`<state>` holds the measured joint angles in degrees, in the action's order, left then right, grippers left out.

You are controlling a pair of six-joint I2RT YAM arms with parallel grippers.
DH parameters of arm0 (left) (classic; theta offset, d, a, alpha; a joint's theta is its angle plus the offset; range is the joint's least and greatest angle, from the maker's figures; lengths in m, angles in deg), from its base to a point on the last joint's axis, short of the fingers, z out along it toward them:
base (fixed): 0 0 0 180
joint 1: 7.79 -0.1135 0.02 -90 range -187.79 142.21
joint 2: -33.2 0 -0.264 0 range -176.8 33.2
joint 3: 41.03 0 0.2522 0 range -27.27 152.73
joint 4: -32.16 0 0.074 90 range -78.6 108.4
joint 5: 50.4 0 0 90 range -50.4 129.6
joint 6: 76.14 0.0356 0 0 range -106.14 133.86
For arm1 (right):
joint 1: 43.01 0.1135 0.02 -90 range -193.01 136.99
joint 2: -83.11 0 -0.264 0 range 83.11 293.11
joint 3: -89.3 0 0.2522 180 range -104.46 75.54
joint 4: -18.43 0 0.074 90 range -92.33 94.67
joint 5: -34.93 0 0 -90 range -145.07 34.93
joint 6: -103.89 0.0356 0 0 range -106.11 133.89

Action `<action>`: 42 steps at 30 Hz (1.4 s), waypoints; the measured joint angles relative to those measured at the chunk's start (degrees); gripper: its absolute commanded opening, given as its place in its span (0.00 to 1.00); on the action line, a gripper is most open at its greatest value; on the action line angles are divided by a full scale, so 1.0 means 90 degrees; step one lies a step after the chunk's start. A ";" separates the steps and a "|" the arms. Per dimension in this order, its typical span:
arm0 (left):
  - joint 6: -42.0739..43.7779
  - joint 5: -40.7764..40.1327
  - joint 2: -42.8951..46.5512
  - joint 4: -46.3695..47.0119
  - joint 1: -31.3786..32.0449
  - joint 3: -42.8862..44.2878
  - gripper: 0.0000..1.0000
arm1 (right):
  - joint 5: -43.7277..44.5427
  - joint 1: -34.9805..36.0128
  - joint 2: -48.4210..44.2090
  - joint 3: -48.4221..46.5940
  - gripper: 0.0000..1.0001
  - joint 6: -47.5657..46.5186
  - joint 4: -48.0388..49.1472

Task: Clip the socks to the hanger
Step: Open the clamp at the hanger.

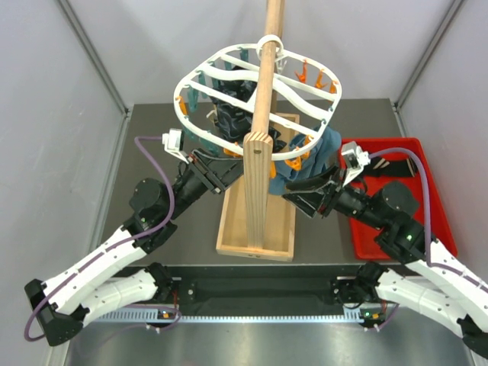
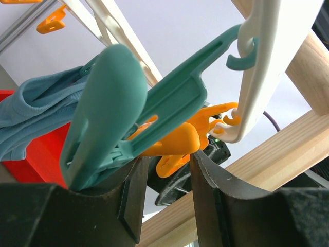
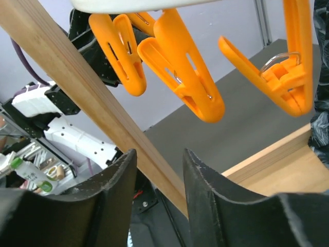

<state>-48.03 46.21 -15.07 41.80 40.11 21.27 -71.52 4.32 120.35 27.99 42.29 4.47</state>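
The white oval hanger (image 1: 181, 107) hangs on a wooden pole (image 1: 263, 99), rimmed with orange and teal clothespins. My left gripper (image 1: 227, 166) is under its near left rim. In the left wrist view the left gripper (image 2: 167, 157) is open, an orange clothespin (image 2: 175, 141) sits at the fingertips and a teal clothespin (image 2: 169, 98) rests on the left finger. My right gripper (image 1: 296, 191) is under the near right rim; in the right wrist view the right gripper (image 3: 159, 152) is open and empty below orange clothespins (image 3: 190, 82). A black sock (image 1: 386, 164) lies in the red tray (image 1: 435, 206).
The pole stands in a wooden tray-like base (image 1: 229, 229) between my arms. A blue-teal cloth (image 1: 326, 149) hangs from the hanger's right side. A dark patterned fabric bunch (image 1: 229, 114) hangs under the hanger. Grey walls close in left and right.
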 measured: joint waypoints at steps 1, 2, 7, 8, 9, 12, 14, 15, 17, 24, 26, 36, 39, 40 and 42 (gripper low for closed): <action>-0.0010 0.0000 0.0000 0.0000 0.0000 0.0000 0.43 | 0.0022 0.0015 -0.0024 0.0005 0.39 0.0036 -0.0039; -0.0022 0.0000 0.0000 0.0000 0.0000 0.0000 0.43 | 0.0036 0.0022 -0.0058 0.0005 0.39 0.0046 -0.0070; -0.0092 0.0022 -0.0015 0.0002 0.0000 0.0002 0.43 | 0.0032 0.0034 -0.0061 -0.0073 0.47 0.0078 -0.0027; -0.0109 0.0029 -0.0032 0.0000 0.0000 0.0010 0.43 | 0.0024 0.0039 0.0000 -0.0146 0.48 0.0066 -0.0015; -0.0119 0.0051 -0.0058 0.0005 0.0000 0.0015 0.43 | 0.0012 0.0049 0.0095 -0.0238 0.48 0.0053 0.0005; -0.0146 0.0090 -0.0129 0.0000 0.0000 0.0017 0.43 | -0.0034 0.0061 0.0396 -0.0534 0.51 -0.0022 0.0138; -0.0163 0.0121 -0.0153 -0.0007 0.0000 0.0017 0.43 | -0.0063 0.0063 0.0590 -0.0707 0.55 -0.0063 0.0189; -0.0165 0.0121 -0.0160 -0.0010 0.0000 0.0017 0.43 | -0.0078 0.0063 0.0682 -0.0775 0.57 -0.0087 0.0236; -0.0168 0.0129 -0.0160 -0.0010 0.0000 0.0017 0.43 | -0.0090 0.0063 0.0811 -0.0835 0.60 -0.0136 0.0321; -0.0168 0.0168 -0.0182 -0.0015 0.0000 0.0051 0.43 | -0.0085 0.0063 0.1037 -0.0852 0.65 -0.0257 0.0544; -0.0168 0.0170 -0.0221 -0.0012 0.0000 0.0087 0.43 | -0.0087 0.0063 0.1103 -0.0860 0.65 -0.0304 0.0600; -0.0170 0.0168 -0.0335 0.0000 -0.0002 0.0146 0.43 | -0.0180 0.0063 0.1348 -0.0862 0.50 -0.0379 0.0930; -0.0185 0.0170 -0.0335 -0.0002 0.0000 0.0146 0.43 | -0.0226 0.0063 0.1350 -0.0862 0.46 -0.0372 0.1081; -0.0185 0.0168 -0.0335 -0.0002 -0.0002 0.0146 0.43 | -0.0238 0.0063 0.1350 -0.0862 0.44 -0.0372 0.1132; -0.0185 0.0168 -0.0335 -0.0002 -0.0002 0.0146 0.43 | -0.0257 0.0063 0.1350 -0.0862 0.34 -0.0376 0.1234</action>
<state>-49.69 47.72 -18.09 41.77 40.09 22.58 -73.83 4.89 132.50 20.23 38.91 15.57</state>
